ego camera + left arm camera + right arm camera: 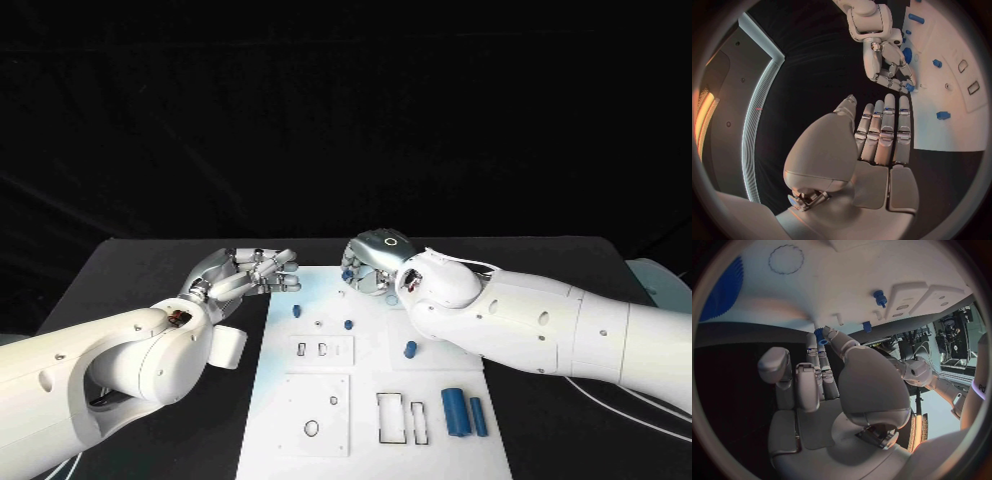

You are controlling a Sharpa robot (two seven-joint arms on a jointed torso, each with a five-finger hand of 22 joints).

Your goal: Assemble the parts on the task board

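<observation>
The white task board (pixel 325 440) lies in the middle of the black table. My right hand (pixel 378 262) hovers over the board's far end and pinches a small blue part (pixel 819 335) between its fingertips; the left wrist view shows that part (pixel 909 88) at the board's edge. My left hand (pixel 245 272) is over the table by the board's far left corner, holding nothing, fingers (pixel 882 130) straight and side by side. On the board two blue cylinders (pixel 463 412) lie near right, a blue peg mid-board, and small blue pegs (pixel 296 310) further back. A large blue toothed piece (pixel 726 287) sits near the right hand.
The board has rectangular slots (pixel 389 416) and round holes (pixel 312 428) in its near half. Bare black table (pixel 159 280) lies to the left of the board. A pale object (pixel 663 280) sits at the table's right edge, and cables (pixel 620 400) run under my right arm.
</observation>
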